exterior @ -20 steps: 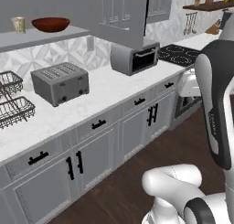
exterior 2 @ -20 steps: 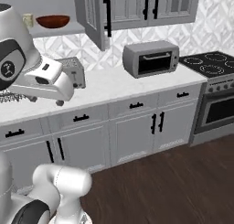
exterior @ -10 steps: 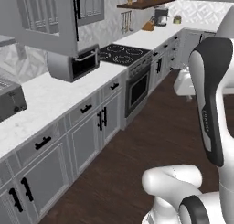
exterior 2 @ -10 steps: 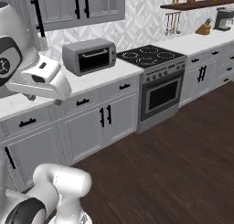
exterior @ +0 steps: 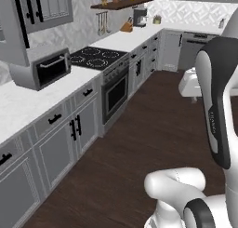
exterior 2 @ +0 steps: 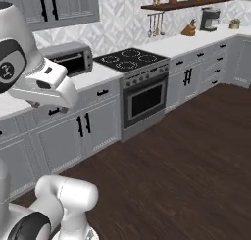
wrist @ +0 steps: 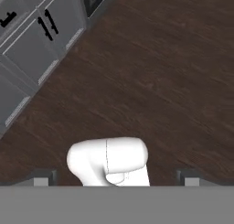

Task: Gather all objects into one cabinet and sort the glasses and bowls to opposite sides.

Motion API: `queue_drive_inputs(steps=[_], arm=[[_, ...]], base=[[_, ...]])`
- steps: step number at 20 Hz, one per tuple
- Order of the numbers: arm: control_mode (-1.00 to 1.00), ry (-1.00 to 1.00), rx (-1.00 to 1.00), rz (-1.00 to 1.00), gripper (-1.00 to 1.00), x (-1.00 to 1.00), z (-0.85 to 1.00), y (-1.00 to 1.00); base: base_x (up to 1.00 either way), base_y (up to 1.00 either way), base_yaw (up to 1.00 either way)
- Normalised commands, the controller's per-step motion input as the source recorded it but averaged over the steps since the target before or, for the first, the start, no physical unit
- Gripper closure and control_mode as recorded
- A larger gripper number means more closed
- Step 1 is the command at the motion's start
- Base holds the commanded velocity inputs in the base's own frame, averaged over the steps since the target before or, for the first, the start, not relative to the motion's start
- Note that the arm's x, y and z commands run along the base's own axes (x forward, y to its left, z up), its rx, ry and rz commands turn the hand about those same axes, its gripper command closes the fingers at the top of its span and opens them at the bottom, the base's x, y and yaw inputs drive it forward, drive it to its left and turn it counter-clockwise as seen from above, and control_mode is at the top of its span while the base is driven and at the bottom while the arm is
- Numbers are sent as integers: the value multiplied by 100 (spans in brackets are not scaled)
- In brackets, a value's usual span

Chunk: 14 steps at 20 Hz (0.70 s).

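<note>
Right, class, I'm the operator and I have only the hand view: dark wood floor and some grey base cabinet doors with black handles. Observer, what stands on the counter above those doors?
Observer: A grey toaster oven stands on the white counter, by the wall.
Operator: And next along that counter?
Observer: A black stovetop with four rings, over an oven with a dark glass door.
Operator: Anything on the wall further on?
Observer: A dark wooden shelf carrying a few small items, with a knife block on the counter below it.
</note>
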Motion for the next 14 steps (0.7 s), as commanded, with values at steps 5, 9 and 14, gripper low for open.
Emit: queue_drive_inputs(steps=[5, 9, 14], arm=[[100, 0, 0, 0, -100, 0, 0, 0], [100, 0, 0, 0, -100, 0, 0, 0], [100, 0, 0, 0, -100, 0, 0, 0]], base=[[0, 0, -66], [0, -1, -61], [1, 0, -57]])
